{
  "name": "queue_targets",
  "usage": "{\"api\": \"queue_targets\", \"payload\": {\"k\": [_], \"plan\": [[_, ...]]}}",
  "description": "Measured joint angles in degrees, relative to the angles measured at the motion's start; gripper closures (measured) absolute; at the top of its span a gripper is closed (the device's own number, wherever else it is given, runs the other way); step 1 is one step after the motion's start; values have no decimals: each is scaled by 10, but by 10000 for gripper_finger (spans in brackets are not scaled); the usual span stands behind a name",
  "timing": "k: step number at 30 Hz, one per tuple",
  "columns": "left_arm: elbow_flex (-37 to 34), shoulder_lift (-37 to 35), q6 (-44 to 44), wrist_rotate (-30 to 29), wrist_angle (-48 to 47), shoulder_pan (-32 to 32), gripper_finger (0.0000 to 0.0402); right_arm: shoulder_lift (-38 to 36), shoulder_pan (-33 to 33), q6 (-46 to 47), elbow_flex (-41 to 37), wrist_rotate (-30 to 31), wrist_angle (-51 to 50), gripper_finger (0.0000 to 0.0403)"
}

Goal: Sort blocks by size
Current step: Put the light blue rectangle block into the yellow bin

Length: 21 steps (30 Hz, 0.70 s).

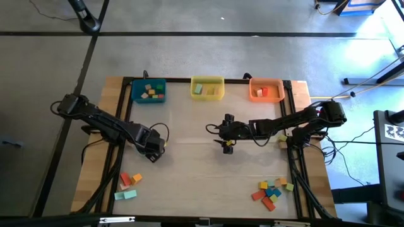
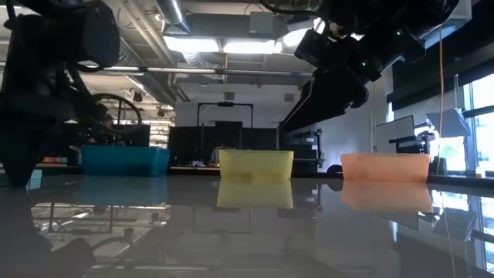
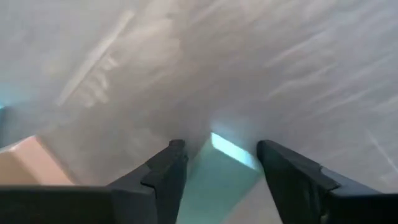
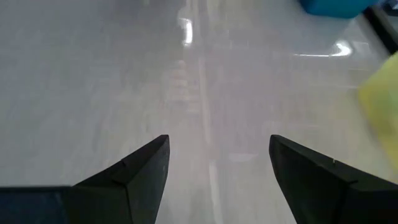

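Up top, high view: blue bin (image 1: 149,91), yellow bin (image 1: 207,88) and orange bin (image 1: 266,89) along the table's (image 1: 189,183) far edge already hold a few blocks each; loose blocks (image 1: 272,190) remain near the front right corner, fewer (image 1: 129,185) near the front left, so I'd call it partway done.
Low view: the same three bins, contents hidden.
Left wrist view: left gripper (image 3: 217,163), fingers parted around a teal block (image 3: 219,177); gripped or not, can't tell.
Right wrist view: right gripper (image 4: 219,158) wide open, empty, over mid-table.
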Motion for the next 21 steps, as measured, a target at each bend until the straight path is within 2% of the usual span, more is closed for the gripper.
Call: {"api": "queue_targets", "payload": {"k": [9,21], "plan": [[-7,3,-1,1,11,5,303,0,0,0,0,-2,-3,127],[21,5,46,-23,23,6,381,0,0,0,0,-2,-3,127]]}}
